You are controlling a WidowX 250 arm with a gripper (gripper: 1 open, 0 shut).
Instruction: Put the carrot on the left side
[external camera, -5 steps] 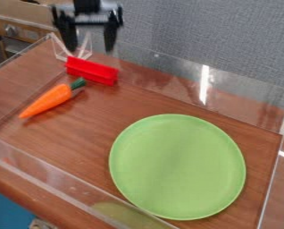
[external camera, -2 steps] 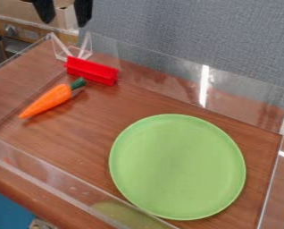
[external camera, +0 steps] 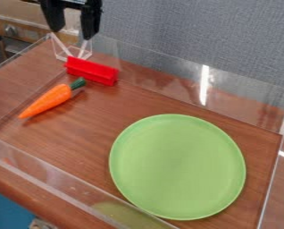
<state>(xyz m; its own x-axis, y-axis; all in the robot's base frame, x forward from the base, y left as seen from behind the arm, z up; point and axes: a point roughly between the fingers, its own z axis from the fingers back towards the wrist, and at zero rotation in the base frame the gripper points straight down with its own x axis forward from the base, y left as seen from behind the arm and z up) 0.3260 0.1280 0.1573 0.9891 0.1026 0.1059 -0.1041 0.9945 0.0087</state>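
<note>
At the left of the tabletop [external camera: 169, 98] the carrot [external camera: 52, 101] is seen lying on its side, tip toward the near-left wall, green stub toward the red block [external camera: 92, 71]; it is just beside the block but apart from it, and has not shifted over the last second. It is touched by nothing. Above and behind the block the gripper [external camera: 73, 31] is held high near the top edge, pointed down, with its jaws spread wide and nothing between them. A second ago it was seen slightly further right, over the block; since then it has been moved a little leftward in the picture and its fingers appear to have been rolled about the vertical. To the right, the green plate [external camera: 178, 166] lies bare and unmoved.

Since the carrot already rests on the left part of the table and has been let go, the placement is judged done or all but done; the gripper's small shift is read as clearing away rather than a new approach.
</note>
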